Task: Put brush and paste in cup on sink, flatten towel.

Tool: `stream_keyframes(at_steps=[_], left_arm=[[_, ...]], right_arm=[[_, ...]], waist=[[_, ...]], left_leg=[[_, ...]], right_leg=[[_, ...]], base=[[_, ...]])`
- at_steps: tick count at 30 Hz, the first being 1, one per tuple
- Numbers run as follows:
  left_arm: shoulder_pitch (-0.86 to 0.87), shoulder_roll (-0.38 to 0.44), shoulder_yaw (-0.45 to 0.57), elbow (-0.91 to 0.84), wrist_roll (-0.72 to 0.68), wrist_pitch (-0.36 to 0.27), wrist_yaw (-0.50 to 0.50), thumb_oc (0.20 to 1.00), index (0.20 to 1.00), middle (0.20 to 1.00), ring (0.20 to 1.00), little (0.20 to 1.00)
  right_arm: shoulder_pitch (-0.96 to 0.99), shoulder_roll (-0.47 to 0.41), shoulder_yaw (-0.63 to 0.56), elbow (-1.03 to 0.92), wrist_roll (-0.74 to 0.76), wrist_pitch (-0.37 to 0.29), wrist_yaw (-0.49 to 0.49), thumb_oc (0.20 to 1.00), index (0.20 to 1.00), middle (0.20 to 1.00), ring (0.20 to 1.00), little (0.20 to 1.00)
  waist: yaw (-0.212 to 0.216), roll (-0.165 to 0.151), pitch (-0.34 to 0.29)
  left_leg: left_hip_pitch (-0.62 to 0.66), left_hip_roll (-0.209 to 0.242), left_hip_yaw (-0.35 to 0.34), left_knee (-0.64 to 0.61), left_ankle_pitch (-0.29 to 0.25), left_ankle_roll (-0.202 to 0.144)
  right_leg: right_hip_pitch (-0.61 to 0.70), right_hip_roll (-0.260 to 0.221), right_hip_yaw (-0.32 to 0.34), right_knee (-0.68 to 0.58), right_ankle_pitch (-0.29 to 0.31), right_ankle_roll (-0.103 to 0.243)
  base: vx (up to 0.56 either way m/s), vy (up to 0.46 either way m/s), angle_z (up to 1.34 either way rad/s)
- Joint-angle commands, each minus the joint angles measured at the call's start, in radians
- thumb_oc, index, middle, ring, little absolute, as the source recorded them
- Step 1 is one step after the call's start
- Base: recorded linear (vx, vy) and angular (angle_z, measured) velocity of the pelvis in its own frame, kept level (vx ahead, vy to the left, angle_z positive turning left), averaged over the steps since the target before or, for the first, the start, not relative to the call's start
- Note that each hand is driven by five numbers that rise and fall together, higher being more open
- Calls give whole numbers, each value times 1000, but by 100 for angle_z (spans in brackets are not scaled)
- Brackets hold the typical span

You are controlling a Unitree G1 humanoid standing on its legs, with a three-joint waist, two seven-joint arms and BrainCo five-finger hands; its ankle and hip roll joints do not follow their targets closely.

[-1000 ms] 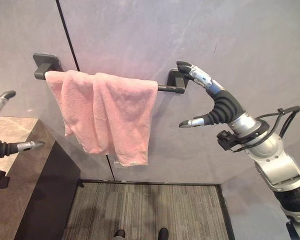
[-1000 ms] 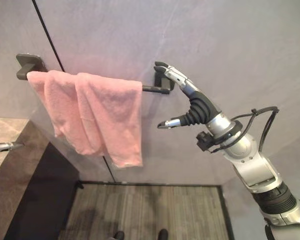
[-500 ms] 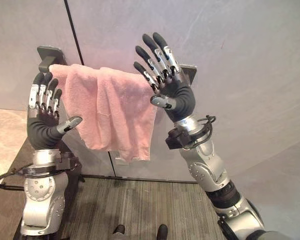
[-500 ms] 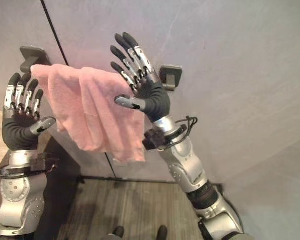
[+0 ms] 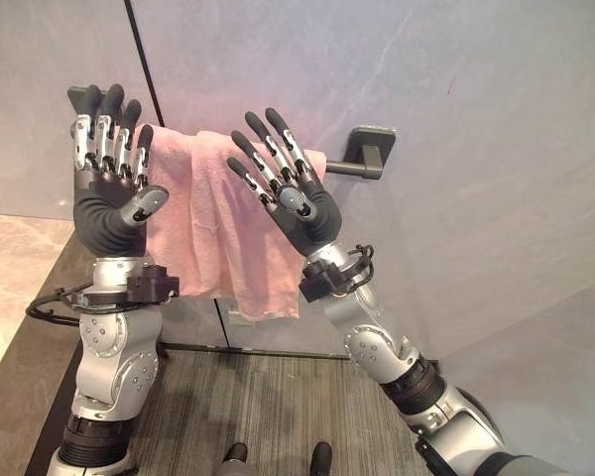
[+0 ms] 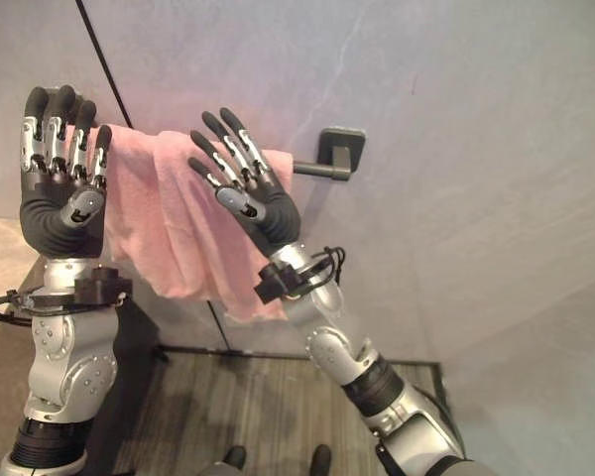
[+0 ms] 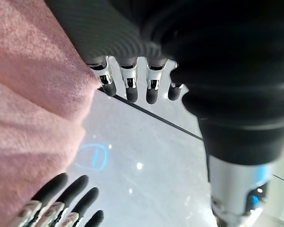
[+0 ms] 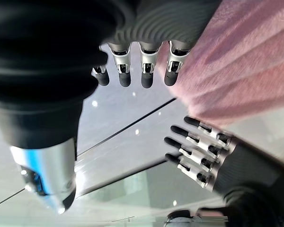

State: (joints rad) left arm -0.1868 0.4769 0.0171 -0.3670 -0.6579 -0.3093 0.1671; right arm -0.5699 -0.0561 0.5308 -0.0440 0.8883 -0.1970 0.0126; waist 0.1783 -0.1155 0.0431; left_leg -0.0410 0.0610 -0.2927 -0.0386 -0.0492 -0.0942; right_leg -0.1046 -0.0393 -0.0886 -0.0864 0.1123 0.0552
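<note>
Hanging bunched over a dark wall-mounted rail (image 5: 349, 170), the pink towel (image 5: 213, 228) shows soft terry pile and falls in uneven overlapping folds, with its lower hem ragged in line. The rail's left bracket is partly hidden behind the left hand (image 5: 107, 203), and most of the bar is covered by the cloth; only the right bracket, part of the left one and a short bare length of bar can be seen. The left hand is raised at the towel's left edge, fingers straight and close together, holding nothing. The right hand (image 5: 296, 203) is raised in front of the towel's upper right part, fingers straight and fanned wide, thumb apart, also holding nothing. Whether either palm touches the cloth cannot be told. The wall (image 5: 476, 119) behind is smooth grey stone-look panelling. Below lies a ribbed grey mat (image 5: 278, 407).
</note>
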Motion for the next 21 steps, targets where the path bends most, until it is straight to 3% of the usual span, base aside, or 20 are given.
stream_keyframes(at_steps=[1, 21], left_arm=[[-37, 80, -9, -7, 31, -62, 17, 1000, 1000, 1000, 1000, 1000], [45, 96, 120, 76, 99, -61, 59, 1000, 1000, 1000, 1000, 1000]], right_arm=[[-65, 39, -65, -25, -53, -67, -28, 1000, 1000, 1000, 1000, 1000], [-4, -69, -203, -58, -230, -88, -71, 1000, 1000, 1000, 1000, 1000]], waist=[[11, -21, -38], [-2, -17, -44]], left_leg=[[-42, -42, 4, -37, 15, 95], [-25, -34, -2, -39, 1, 96]], right_leg=[[29, -117, -32, -1, -66, 72], [41, -104, -21, -1, -85, 70]], base=[[30, 6, 2], [35, 7, 0]])
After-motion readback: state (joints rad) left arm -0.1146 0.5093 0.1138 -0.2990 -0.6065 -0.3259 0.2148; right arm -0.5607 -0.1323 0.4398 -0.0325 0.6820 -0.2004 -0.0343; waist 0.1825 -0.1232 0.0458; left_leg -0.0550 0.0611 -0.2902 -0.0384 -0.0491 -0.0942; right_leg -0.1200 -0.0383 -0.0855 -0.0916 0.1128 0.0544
